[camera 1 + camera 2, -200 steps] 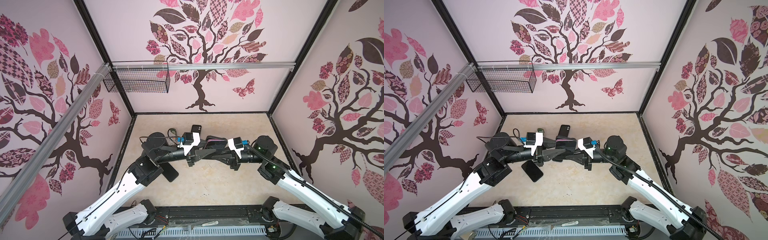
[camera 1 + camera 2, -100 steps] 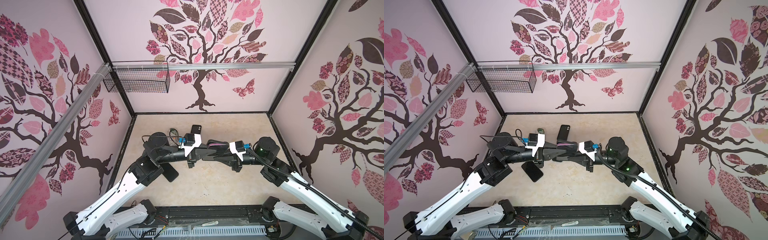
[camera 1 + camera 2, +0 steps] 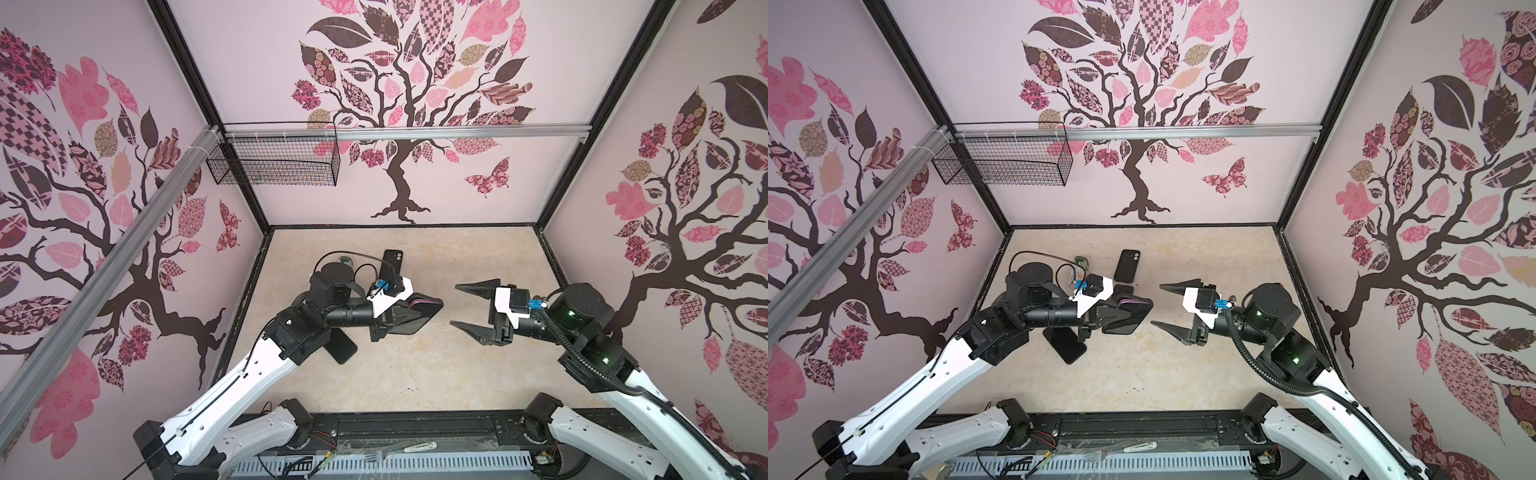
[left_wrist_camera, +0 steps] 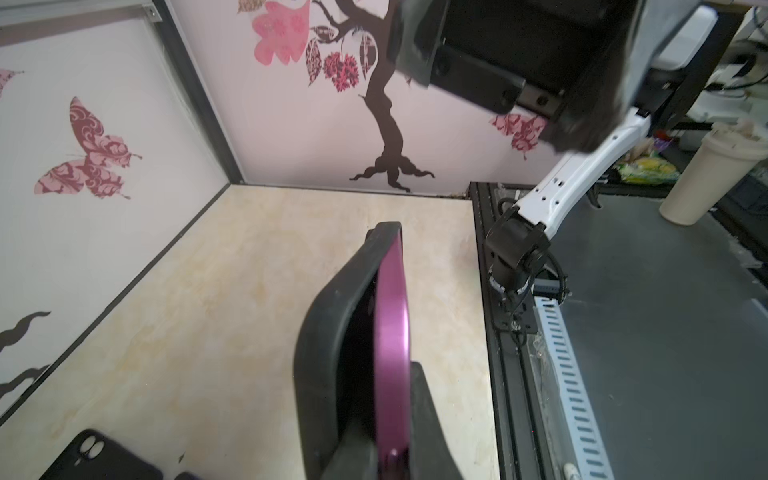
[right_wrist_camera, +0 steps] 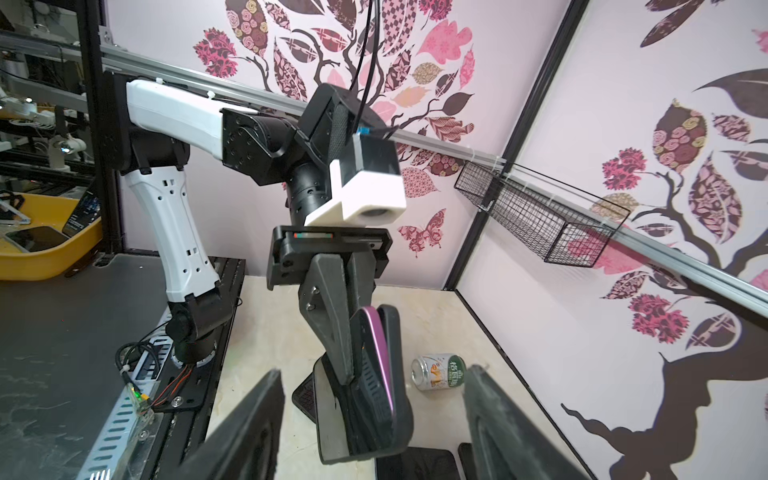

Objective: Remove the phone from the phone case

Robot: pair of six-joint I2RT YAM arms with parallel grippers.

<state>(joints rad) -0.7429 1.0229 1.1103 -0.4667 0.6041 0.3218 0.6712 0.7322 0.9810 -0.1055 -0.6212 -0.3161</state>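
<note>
- Overhead, in both top views, the left gripper (image 3: 395, 322) is clamped tight on the phone case (image 3: 415, 323). It holds the case on edge above the floor (image 3: 415, 382), just left of centre.
- The phone (image 3: 419, 300) sits inside the case and shows as a purple rim along the case's upper edge.
- Right of centre, the right gripper (image 3: 455, 305) has its jaws spread wide with nothing between them. Its tips point left toward the case, apart from it.
- A dark handset (image 3: 1065, 345) lies flat on the floor below the left gripper in the frame.
- From the left wrist, the phone's purple side (image 4: 390, 332) runs up the middle of the frame. The case (image 4: 324, 332) bows away from it on the left, with a dark gap between them.
- From the right wrist, the right gripper's fingers (image 5: 249, 432) stand far apart at the bottom edge, holding nothing.
- Beyond them, at centre, the left gripper (image 5: 357, 374) pinches the cased phone (image 5: 380, 353).
- A green can (image 5: 438, 372) lies on the floor right of it.
</note>
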